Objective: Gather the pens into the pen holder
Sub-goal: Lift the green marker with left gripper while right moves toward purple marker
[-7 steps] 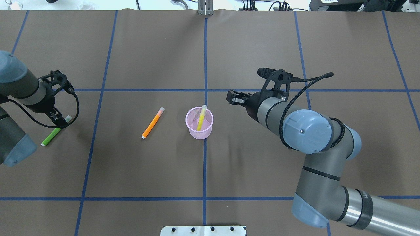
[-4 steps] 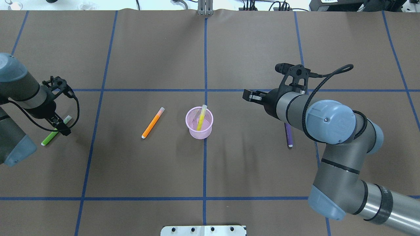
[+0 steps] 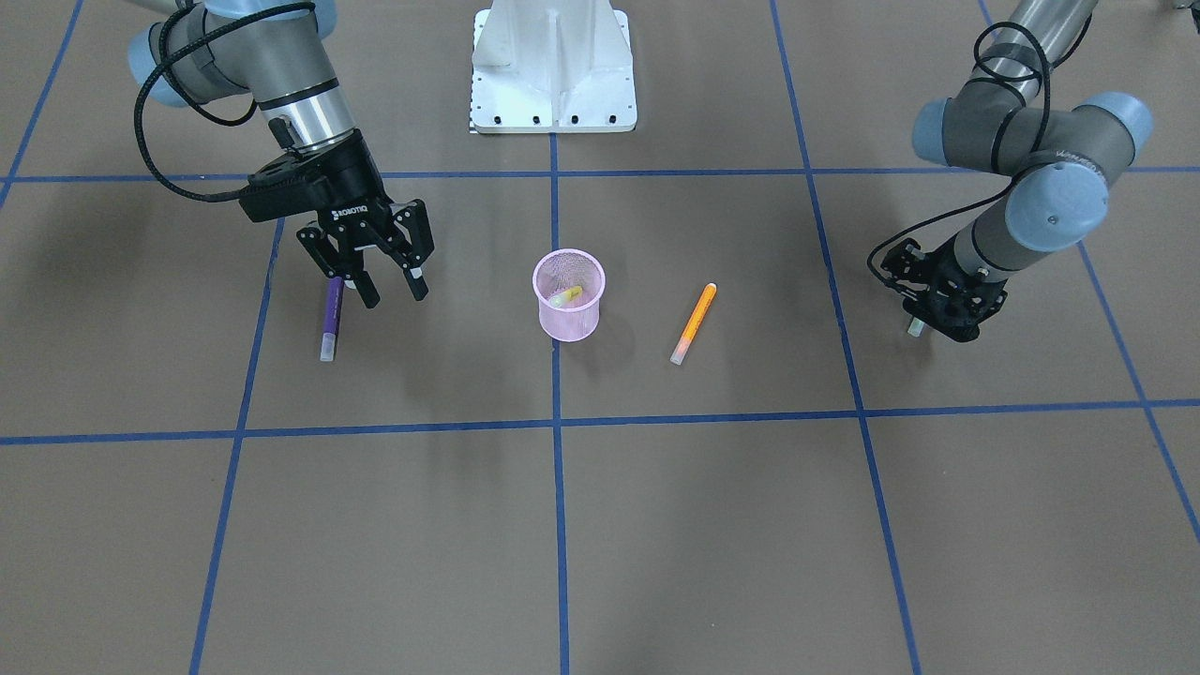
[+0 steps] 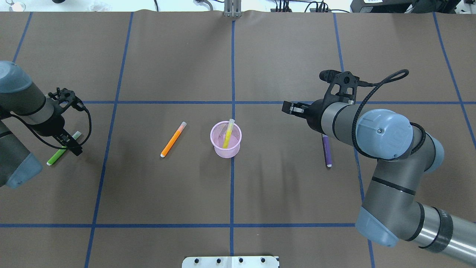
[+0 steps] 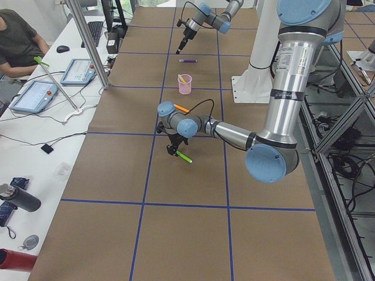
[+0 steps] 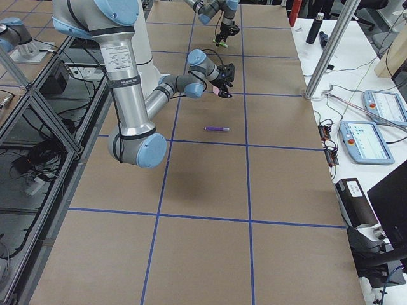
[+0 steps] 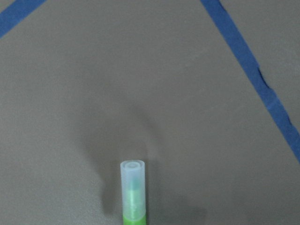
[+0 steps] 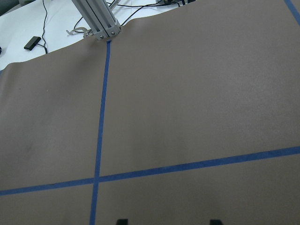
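Orange pen [image 4: 173, 139] lies near the pen holder [image 4: 227, 152], apart from its rim.

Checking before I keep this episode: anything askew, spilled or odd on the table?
Nothing stands out. The pen holder stands upright with the yellow pen leaning inside; the orange pen and purple pen lie flat on the table, and the green pen lies at the left tool.
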### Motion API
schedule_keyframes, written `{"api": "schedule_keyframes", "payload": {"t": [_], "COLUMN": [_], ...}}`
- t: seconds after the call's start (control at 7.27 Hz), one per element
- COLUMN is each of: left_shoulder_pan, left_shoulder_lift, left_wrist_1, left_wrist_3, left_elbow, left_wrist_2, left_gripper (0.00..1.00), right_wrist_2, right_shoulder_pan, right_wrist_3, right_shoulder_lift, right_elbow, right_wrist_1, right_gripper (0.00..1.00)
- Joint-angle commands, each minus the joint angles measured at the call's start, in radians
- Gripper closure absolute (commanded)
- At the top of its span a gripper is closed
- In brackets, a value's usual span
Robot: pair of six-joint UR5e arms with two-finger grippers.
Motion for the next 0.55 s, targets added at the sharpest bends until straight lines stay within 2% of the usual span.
{"api": "schedule_keyframes", "payload": {"t": [0.0, 0.14, 0.28, 0.41], "left_shoulder_pan": [-0.004, -0.008, -0.010, -0.011], "left_shoulder_lift": [-0.008, -0.008, -0.008, -0.007], "left_wrist_1": [-0.001, -0.001, -0.001, -0.001], "left_wrist_3": [0.025, 0.036, 0.042, 0.044], "left_elbow": [0.012, 0.015, 0.017, 0.020], "left_wrist_2": [0.002, 0.004, 0.004, 0.004], "left_gripper": [0.14, 0.22, 0.46, 0.51], "right_wrist_2": [0.002, 0.002, 0.002, 0.002], "right_shoulder_pan": [0.007, 0.005, 0.005, 0.005], "right_wrist_3": [-0.001, -0.001, -0.001, -0.001], "right_shoulder_lift": [-0.014, -0.014, -0.016, -0.016], "right_elbow": [0.002, 0.002, 0.002, 0.002], "right_wrist_1": [0.001, 0.001, 0.001, 0.001], "right_gripper": [0.34, 0.34, 0.34, 0.34]}}
